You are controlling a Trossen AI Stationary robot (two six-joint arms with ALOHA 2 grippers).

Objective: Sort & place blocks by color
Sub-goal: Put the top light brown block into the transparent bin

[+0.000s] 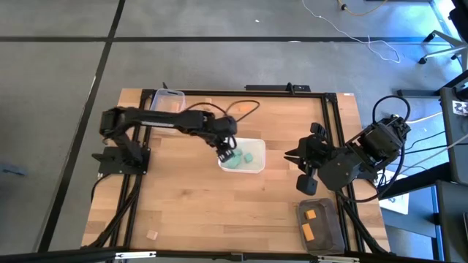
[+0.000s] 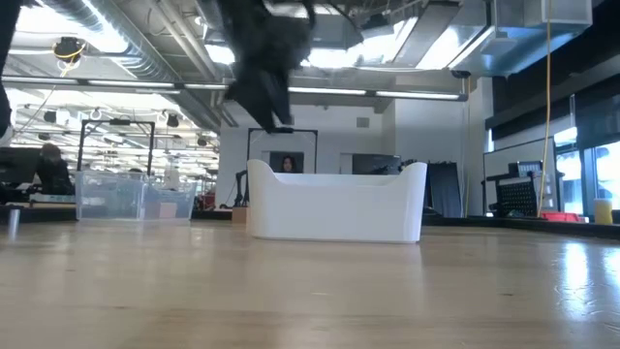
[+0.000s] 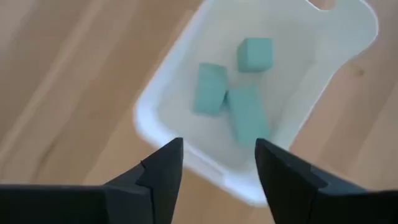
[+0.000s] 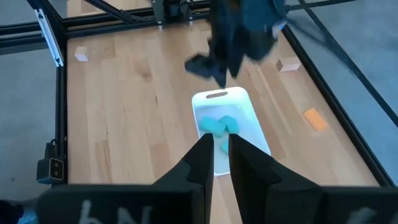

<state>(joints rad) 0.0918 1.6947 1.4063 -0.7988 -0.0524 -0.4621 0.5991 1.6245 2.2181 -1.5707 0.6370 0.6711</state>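
Wooden table top [image 1: 197,212] framed by black rails, grey floor around it. Left gripper [image 1: 225,151] hovers over the near-left edge of the white tray [image 1: 256,167], fingers [image 3: 161,171] spread apart, nothing between them. Directly below and just ahead of those fingers, inside the tray: three teal blocks [image 3: 231,99], two touching each other, the third just beside them toward the tray's handle end.

Right gripper [image 1: 303,169] waits well off to the tray's other side, near the right rail, fingers close together with a narrow gap, empty. Close beside it, toward the table's front corner, a dark tray [image 1: 319,226] holds two orange blocks [image 1: 309,223].

Behind the left arm, a clear plastic tub [image 1: 167,101] sits at the table's back edge. One wooden block [image 1: 152,234] lies alone at the front left, well apart from both grippers. Right wrist view shows another orange block [image 4: 315,119] loose on the wood beside the white tray.
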